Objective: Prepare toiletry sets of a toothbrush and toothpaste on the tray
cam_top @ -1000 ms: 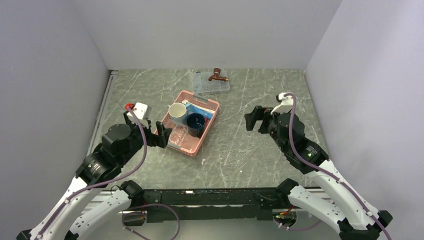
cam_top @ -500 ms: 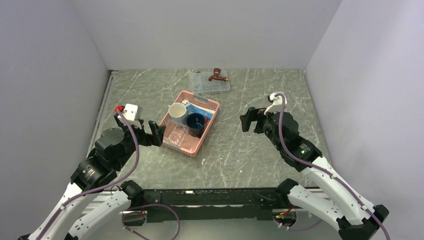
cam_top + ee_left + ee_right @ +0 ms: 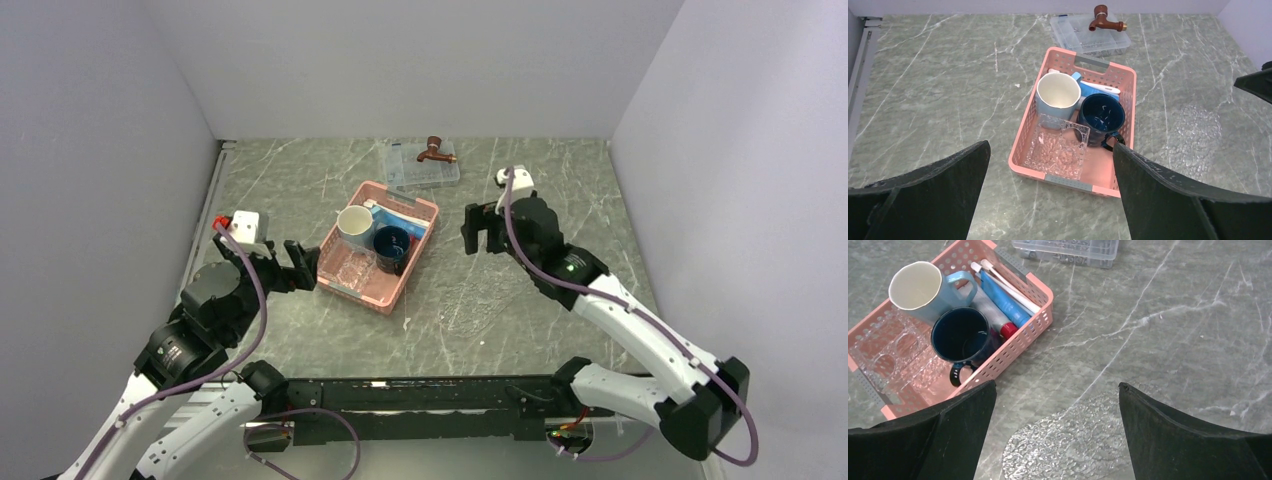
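Both arms hang over the tabletop with nothing in their grasp. The left end effector (image 3: 1049, 146) has its fingers spread wide and sits just off the near-left side of the pink lattice basket (image 3: 1022, 136). The right end effector (image 3: 1057, 385) is spread just as wide and hangs to the right of the basket, above bare marble.

Everything for the sets is in that basket. The toothpaste (image 3: 1004, 301), a blue tube and a whitish one with a red cap, lies along the basket's far-right wall. Two white toothbrushes (image 3: 1009, 288) lie just beside it, close against the wall. The small clear tray (image 3: 1055, 150) lies flat in the near end of the basket, with nothing in it.

Two mugs stand upright between the tray and the tubes. The pale blue mug (image 3: 1057, 94) with a white inside is on the left and the dark blue mug (image 3: 1100, 117) on the right, close together.

At the far side of the tabletop a larger clear plastic box (image 3: 1083, 41) carries a brown tap (image 3: 1104, 18). To the right of the basket there is a clear bumpy patch (image 3: 1063, 445) on the marble; I cannot tell what it is.
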